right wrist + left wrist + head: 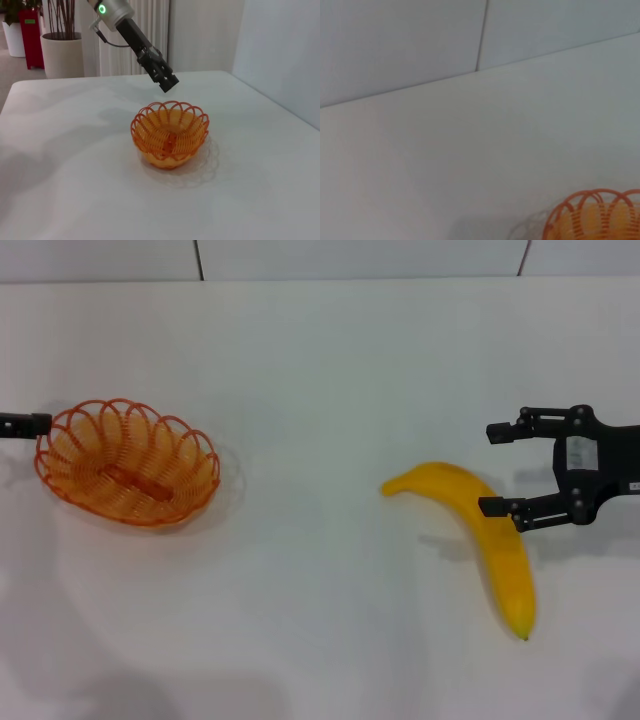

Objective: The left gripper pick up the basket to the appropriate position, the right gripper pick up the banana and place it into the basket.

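The orange wire basket [128, 462] stands upright on the white table at the left; it also shows as the basket [170, 132] in the right wrist view, and its rim [600, 215] shows in the left wrist view. My left gripper [25, 425] pokes in at the left edge, next to the basket's outer rim. The right wrist view shows this left gripper [167, 82] just above and behind that rim. The yellow banana [480, 530] lies flat at the right. My right gripper [492, 470] is open at the banana's middle, and its nearer finger [505, 508] overlaps the fruit.
The table's far edge [320, 280] meets a panelled wall. Beyond the table's left side stand a large plant pot [61, 52] and a red box [31, 35]. Bare tabletop [300, 480] lies between basket and banana.
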Robot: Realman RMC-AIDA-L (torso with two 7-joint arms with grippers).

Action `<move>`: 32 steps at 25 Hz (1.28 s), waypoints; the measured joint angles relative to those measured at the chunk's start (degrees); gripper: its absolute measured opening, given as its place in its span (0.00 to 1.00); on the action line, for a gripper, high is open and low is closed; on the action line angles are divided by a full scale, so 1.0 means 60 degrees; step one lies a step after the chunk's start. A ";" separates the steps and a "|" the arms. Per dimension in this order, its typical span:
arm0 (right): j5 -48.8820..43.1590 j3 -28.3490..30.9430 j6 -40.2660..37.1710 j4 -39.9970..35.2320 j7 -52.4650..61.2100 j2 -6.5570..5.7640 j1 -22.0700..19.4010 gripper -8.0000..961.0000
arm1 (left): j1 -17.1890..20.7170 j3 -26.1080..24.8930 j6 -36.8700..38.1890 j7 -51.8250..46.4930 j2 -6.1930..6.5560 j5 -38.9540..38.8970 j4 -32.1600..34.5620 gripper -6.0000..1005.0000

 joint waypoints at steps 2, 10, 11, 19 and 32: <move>-0.0009 0.0000 0.0003 0.0000 0.0000 0.0002 0.0000 0.92 | -0.0088 0.0013 -0.0161 0.0094 -0.0054 0.0094 -0.0133 0.92; -0.0041 -0.0056 0.0140 0.0000 0.0050 0.0017 0.0000 0.92 | -0.0571 0.0027 -0.0892 0.0640 -0.0092 0.0230 -0.1268 0.92; -0.0042 -0.0058 0.0141 0.0000 0.0053 0.0017 0.0000 0.92 | -0.0602 0.0027 -0.0967 0.0684 -0.0092 0.0242 -0.1370 0.92; -0.0044 -0.0041 0.0138 0.0000 0.0067 0.0017 0.0000 0.92 | -0.0702 0.0027 -0.1463 0.0890 -0.0092 0.0269 -0.1821 0.92; -0.0044 -0.0033 0.0100 0.0001 0.0068 0.0017 0.0000 0.92 | -0.0947 0.0031 -0.1949 0.1347 -0.0149 0.0200 -0.2467 0.92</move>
